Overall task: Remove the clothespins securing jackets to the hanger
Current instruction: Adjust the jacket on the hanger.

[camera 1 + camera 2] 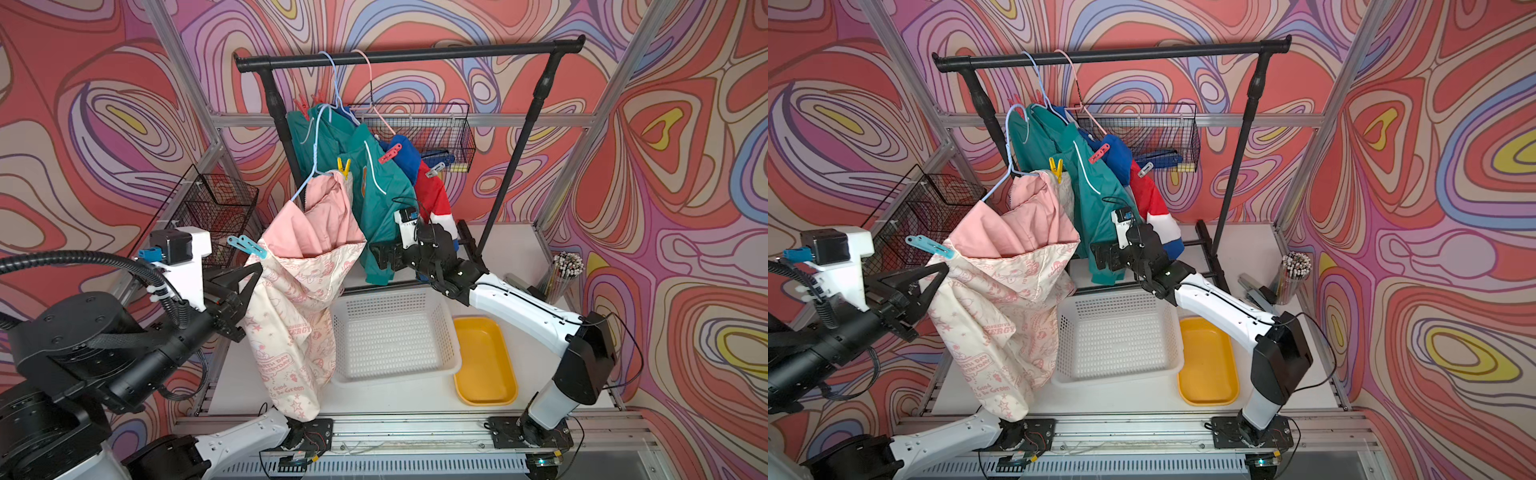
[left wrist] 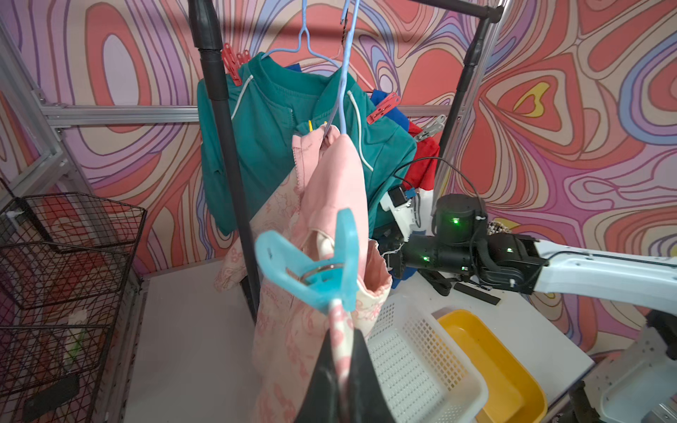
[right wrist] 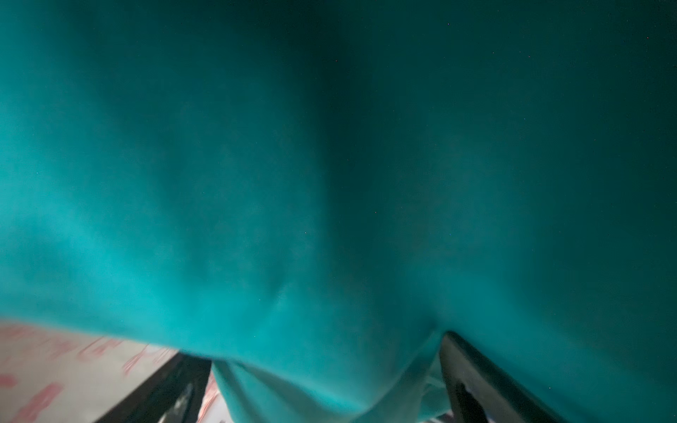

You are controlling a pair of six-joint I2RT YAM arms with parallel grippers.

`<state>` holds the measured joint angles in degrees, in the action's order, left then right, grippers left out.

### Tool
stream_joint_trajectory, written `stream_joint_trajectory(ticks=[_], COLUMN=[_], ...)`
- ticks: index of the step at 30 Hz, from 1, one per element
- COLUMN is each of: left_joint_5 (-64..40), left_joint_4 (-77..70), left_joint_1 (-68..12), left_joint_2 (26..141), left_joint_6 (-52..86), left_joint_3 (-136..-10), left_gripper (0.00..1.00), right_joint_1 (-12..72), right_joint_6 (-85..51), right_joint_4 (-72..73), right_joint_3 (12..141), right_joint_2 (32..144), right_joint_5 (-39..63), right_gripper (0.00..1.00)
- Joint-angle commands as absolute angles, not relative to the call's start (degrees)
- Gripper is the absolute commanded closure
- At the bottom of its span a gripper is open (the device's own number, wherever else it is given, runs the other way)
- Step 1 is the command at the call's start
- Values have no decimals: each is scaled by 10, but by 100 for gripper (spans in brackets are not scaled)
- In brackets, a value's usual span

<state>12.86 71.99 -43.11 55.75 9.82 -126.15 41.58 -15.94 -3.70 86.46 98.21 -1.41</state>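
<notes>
Left gripper: fingers together, clamped on an edge fold of the pink jacket.
Teal-blue clothespin: clipped on that same fold, just beyond the fingertips. It pins the near shoulder of the jacket to the light-blue hanger.
Right gripper: fingers apart, pressed into the lower hem of the teal jacket, with the cloth sagging between them.
Yellow clothespin: pins the far shoulder of the pink jacket to the light-blue hanger, well above both grippers.
Coral-red clothespin: on a shoulder of the teal jacket, above the right gripper.
Grey clothespin: on the blue-red-white jacket's shoulder, beside the back wire basket.
2 red clothespins: on the teal jacket's far shoulder, next to the rack post.
White perforated basket: on the table below the jackets, its bare holed floor showing.
Yellow tray: just beside the white perforated basket, its bare floor showing.
Back wire basket contents: a dark-blue object and something yellow.
Side wire basket: holds reddish and pale items that I cannot make out.
Clear cup: holds a bundle of pencils.
Hidden: the right fingertips are buried in the teal hem in both top views. The right wrist view is almost filled by blurred teal cloth, with only 2 dark fingers showing at its edge.
</notes>
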Motion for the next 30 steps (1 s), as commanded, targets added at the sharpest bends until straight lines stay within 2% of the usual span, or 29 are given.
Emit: stream_joint_trajectory(ticks=[1,6,14,24,30], left_joint_5=[52,10,-56,-121,-102], left_joint_4=[655,660,644,599,588], left_joint_1=[-432,-432,-432,-432,-432], left_joint_2=[567,582,590,612,626], left_joint_6=[98,104,126,136,134], left_joint_3=[-1299,-1329,-1361,-1379,-1379], left_gripper=[100,100,100,100,100], right_joint_1=[397,354,289,288,291], right_joint_6=[-178,-200,-217,-218,-232], right_joint_4=[-29,-25,-16,-15,-15], right_joint_3=[896,909,880,859,833], right_joint_2=[1011,1047,1026,997,967], right_joint_5=[-4,1,9,33,49], right_gripper=[2,2,2,2,2])
